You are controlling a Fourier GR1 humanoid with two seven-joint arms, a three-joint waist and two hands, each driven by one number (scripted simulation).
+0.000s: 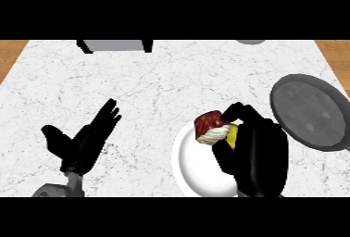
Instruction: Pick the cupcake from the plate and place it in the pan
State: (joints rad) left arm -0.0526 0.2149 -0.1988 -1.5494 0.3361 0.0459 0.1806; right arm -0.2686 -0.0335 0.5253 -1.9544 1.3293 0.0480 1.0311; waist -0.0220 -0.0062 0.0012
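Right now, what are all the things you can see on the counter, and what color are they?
cupcake: one, dark red with white frosting, tipped over above the plate's upper edge, in the right hand's fingers.
yellow thing: one, beside the cupcake, partly hidden by the right hand.
plate: one, white, lower middle, partly under the right hand.
pan: one, dark grey, round, right side.
grey box: one, top edge, left of centre, only partly seen.
grey round thing: one, top edge, too cut off to name.
counter: one, white marble.
left hand: one, black, open, resting lower left.
right hand: one, black, curled round the cupcake.
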